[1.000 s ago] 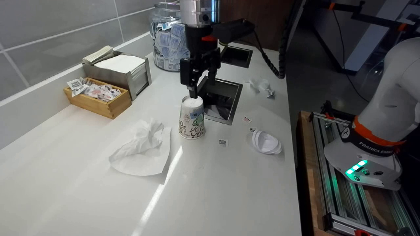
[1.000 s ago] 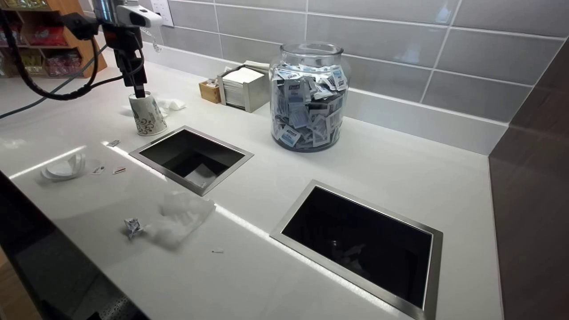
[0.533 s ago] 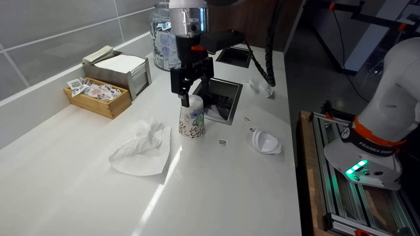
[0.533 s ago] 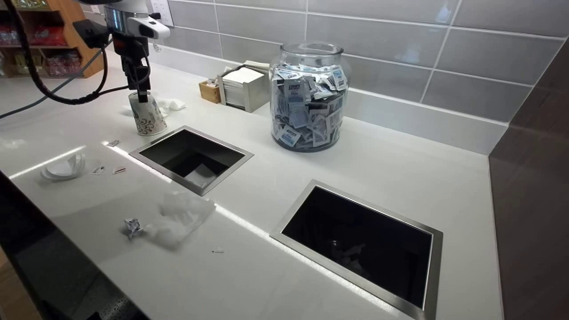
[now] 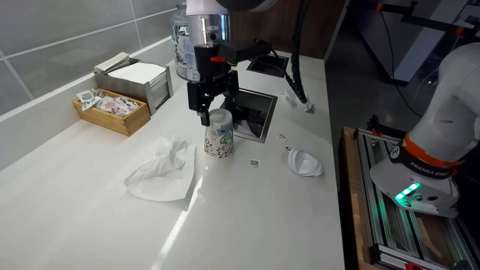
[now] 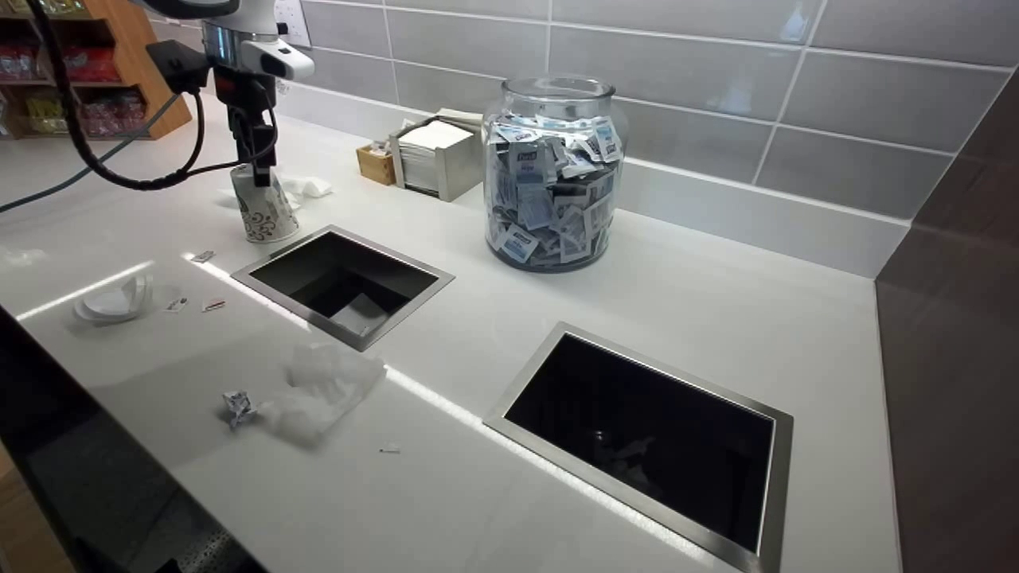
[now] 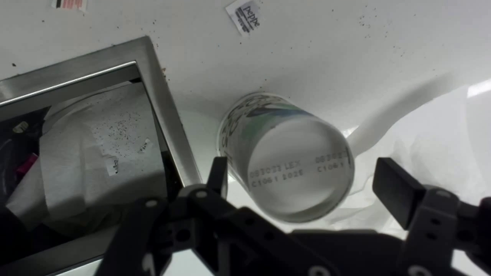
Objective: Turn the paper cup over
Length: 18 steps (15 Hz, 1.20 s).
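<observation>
The paper cup stands upside down on the white counter, narrow base up and wide rim down. It also shows in an exterior view. In the wrist view the cup shows its white base with printed codes, and the swirl print on its side. My gripper is open, with one finger on each side of the cup's base and gaps between fingers and cup. In both exterior views the gripper points down with its fingertips at the height of the cup's upper part.
A crumpled white tissue lies beside the cup. A metal-framed bin opening is close on the other side. A napkin holder, wooden packet box and glass jar stand by the wall. Nested white paper lies near the counter edge.
My gripper has moved down and sideways, so that its fingers now straddle the cup's base instead of one being over it. The cup has not moved.
</observation>
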Available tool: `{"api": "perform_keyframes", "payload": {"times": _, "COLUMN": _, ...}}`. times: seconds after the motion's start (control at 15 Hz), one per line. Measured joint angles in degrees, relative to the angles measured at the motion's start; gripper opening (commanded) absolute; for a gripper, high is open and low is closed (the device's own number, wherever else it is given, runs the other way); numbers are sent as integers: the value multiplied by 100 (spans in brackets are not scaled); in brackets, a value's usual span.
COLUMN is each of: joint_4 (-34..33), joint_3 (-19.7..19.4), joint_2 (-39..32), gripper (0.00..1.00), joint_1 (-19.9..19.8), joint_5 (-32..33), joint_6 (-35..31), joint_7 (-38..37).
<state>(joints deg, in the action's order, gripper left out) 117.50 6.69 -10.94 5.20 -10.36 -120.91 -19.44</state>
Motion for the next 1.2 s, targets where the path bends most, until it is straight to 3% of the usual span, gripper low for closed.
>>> {"api": "perform_keyframes", "payload": {"times": 0.2, "joint_4": -39, "joint_3": -5, "joint_2": -71, "gripper": 46, "joint_1": 0, "joint_5": 0, "joint_6": 10, "joint_7": -8}}
{"api": "perform_keyframes", "payload": {"times": 0.27, "joint_4": -49, "joint_3": -7, "joint_2": -82, "gripper": 42, "joint_1": 0, "joint_5": -1, "joint_6": 16, "joint_7": -9}}
{"api": "perform_keyframes", "payload": {"times": 0.8, "joint_4": -79, "joint_3": -5, "joint_2": 5, "gripper": 41, "joint_1": 79, "joint_5": 78, "joint_6": 60, "joint_7": -10}}
{"api": "perform_keyframes", "payload": {"times": 1.2, "joint_4": 163, "joint_3": 18, "joint_2": 402, "gripper": 41, "joint_1": 397, "joint_5": 981, "joint_6": -634, "joint_7": -229}}
